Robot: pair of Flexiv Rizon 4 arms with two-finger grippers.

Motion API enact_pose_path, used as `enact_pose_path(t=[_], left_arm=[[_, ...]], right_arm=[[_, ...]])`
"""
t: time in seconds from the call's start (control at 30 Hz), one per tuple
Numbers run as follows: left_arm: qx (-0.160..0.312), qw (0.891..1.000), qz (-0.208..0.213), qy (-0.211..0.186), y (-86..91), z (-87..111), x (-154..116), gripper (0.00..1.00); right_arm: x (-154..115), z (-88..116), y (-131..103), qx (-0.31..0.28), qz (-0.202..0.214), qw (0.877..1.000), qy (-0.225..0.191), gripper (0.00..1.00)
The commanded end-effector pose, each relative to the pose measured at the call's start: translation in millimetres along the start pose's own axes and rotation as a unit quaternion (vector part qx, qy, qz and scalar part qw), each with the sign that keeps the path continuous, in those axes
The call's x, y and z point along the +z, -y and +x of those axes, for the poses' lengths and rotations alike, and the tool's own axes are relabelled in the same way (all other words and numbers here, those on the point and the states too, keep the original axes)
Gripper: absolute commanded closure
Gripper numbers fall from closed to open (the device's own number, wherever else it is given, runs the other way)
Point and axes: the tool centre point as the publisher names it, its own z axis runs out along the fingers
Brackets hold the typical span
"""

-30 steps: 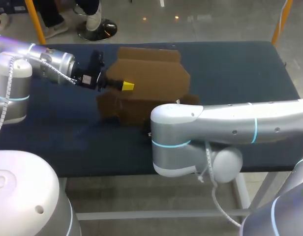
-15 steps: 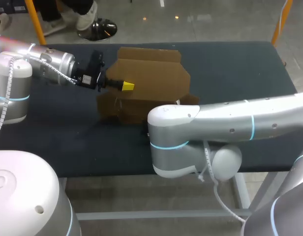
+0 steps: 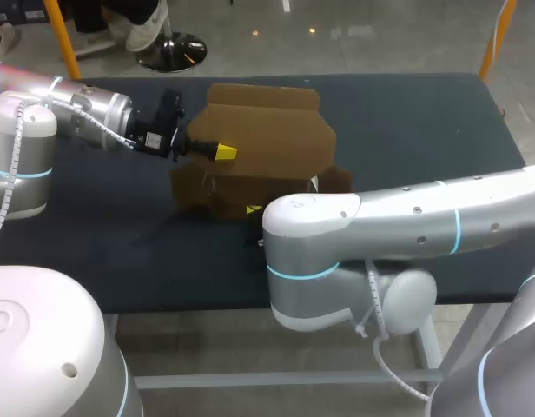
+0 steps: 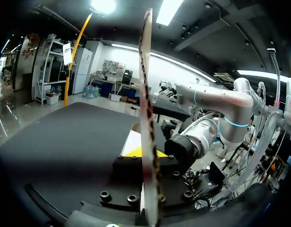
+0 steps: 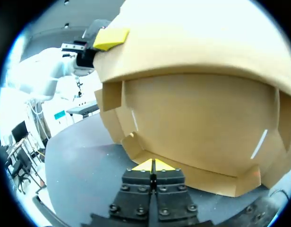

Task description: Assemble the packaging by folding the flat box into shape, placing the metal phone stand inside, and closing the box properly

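Note:
A brown cardboard box, partly folded, stands in the middle of the dark table with its flaps up. My left gripper is at the box's upper left, shut on a cardboard panel; in the left wrist view that panel runs edge-on between the fingers of the left gripper. My right gripper sits low at the box's front, mostly hidden under its own arm. In the right wrist view the right gripper is shut, its tips together against the lower front edge of the box.
My right arm's bulky elbow lies across the table's front and hides the box's near side. The left gripper's yellow tip shows at the box's top in the right wrist view. Bare table spreads to the right of the box.
My right arm has shifted slightly, and a yellow tip of its gripper now shows at the box's front. The left arm and the box have stayed put.

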Motion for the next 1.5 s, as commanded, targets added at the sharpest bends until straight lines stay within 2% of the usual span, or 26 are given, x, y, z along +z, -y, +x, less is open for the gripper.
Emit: enact_pose_path(t=[0.03,0.47,0.7,1.13,1.17,1.2,1.23,1.37,1.5], left_arm=[[0.000,1.000,-0.002,0.000,-2.9,-0.6,0,1.00],[0.000,1.000,-0.002,0.000,-2.9,-0.6,0,1.00],[0.000,1.000,-0.002,0.000,-2.9,-0.6,0,1.00],[0.000,1.000,-0.002,0.000,-2.9,-0.6,0,1.00],[0.000,1.000,-0.002,0.000,-2.9,-0.6,0,1.00],[0.000,1.000,-0.002,0.000,-2.9,-0.6,0,1.00],[0.000,1.000,-0.002,0.000,-2.9,-0.6,0,1.00],[0.000,1.000,-0.002,0.000,-2.9,-0.6,0,1.00],[0.000,1.000,-0.002,0.000,-2.9,-0.6,0,1.00]], right_arm=[[-20,1,-1,0.000,-0.005,1.000,-0.006,1.00],[-69,-5,-12,0.002,-0.023,0.999,-0.037,1.00],[-99,-17,-17,-0.004,-0.040,0.998,-0.049,1.00],[-140,-43,-13,-0.029,-0.033,0.995,-0.085,1.00],[-143,-43,-13,-0.035,-0.036,0.995,-0.092,1.00],[-146,-45,-13,-0.037,-0.037,0.995,-0.089,0.90],[-148,-48,-13,-0.039,-0.037,0.995,-0.080,0.86],[-156,-57,-13,-0.046,-0.040,0.995,-0.080,0.91],[-163,-67,-12,-0.049,-0.041,0.994,-0.085,0.86]])
